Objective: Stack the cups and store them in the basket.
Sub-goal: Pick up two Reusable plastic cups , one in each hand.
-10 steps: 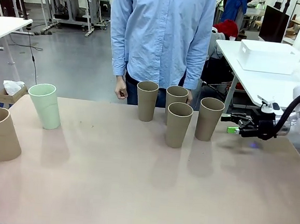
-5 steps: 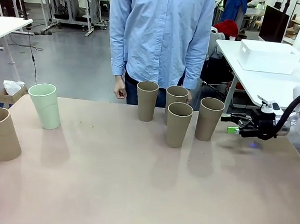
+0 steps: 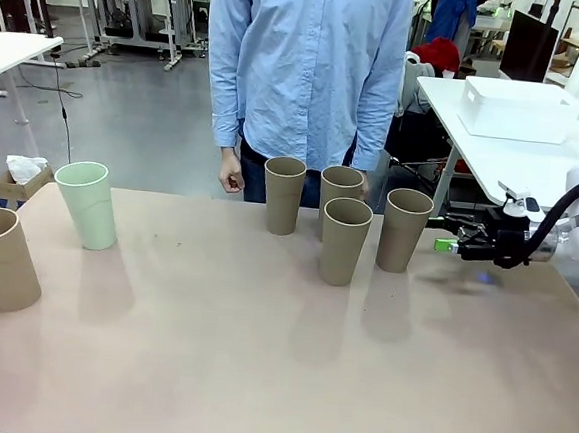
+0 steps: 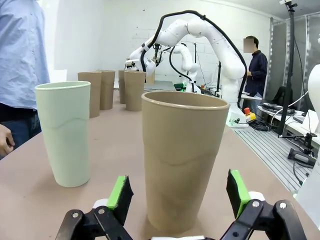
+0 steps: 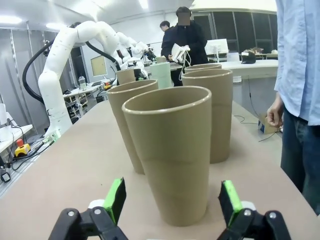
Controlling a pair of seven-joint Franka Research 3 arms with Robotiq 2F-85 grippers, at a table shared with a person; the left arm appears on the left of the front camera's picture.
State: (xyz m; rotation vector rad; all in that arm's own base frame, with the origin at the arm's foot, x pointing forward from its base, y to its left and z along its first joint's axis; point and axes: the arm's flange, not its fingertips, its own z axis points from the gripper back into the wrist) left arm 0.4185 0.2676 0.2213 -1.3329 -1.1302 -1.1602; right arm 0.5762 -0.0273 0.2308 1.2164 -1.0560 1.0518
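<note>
On the beige table (image 3: 257, 374) six tumblers are stood upright, and none is nested in another. A lone tan cup (image 3: 1, 254) is placed at the left edge, and a mint-green cup (image 3: 87, 204) is set just beyond it, nearer the far left corner. A cluster of four tan cups (image 3: 345, 241) is gathered by the middle of the far edge, with the rightmost tan cup (image 3: 406, 229) on its right-edge side. The right gripper (image 3: 440, 235) is held low and level just beside that cup, its jaws spread wide. From the right wrist camera the green pads (image 5: 116, 197) are seen flanking the cup's lower wall, with clear space left on both sides and nothing gripped. The left gripper (image 4: 178, 192) is likewise spread wide. The lone tan cup is seen standing in the gap between its pads, untouched, with the mint-green cup close by on one side. The white basket (image 3: 518, 119) is kept on a separate white side table (image 3: 494, 162) beyond the far right corner, well apart from all the cups. A person in a light-blue shirt (image 3: 306, 67) is stood at the far edge, with a hand (image 3: 232, 180) hanging just behind the cluster.
</note>
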